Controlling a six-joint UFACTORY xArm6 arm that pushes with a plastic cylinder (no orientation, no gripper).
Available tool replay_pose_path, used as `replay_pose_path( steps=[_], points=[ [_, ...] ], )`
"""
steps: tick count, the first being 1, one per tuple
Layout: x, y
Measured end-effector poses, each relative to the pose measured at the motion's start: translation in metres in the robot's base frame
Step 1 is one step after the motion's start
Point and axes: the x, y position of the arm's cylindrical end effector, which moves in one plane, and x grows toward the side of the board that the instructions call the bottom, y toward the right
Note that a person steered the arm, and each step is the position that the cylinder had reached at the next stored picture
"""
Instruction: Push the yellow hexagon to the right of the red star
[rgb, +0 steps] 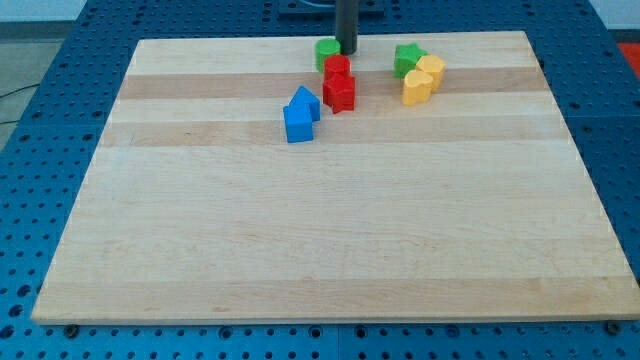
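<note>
My tip (346, 52) rests near the view's top edge of the board, touching or almost touching the right side of a green block (326, 52). Just below it lie two red blocks: a small one (337, 67) and, below that, one that looks like the red star (339, 92). Two yellow blocks sit close together to the right: the upper one (431, 69) and the lower one (417, 87). I cannot tell which of them is the hexagon. Both lie well to the right of the red blocks and of my tip.
A green star (407, 58) touches the yellow blocks on their upper left. Two blue blocks (304, 102) (298, 123) lie side by side to the lower left of the red star. The wooden board (320, 230) ends just above my tip.
</note>
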Motion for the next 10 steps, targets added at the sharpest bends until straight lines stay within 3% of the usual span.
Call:
replay_pose_path(
  steps=[3, 4, 7, 10],
  points=[
    [0.085, 0.063],
    [0.084, 0.089],
    [0.047, 0.073],
    [0.03, 0.116]
  ],
)
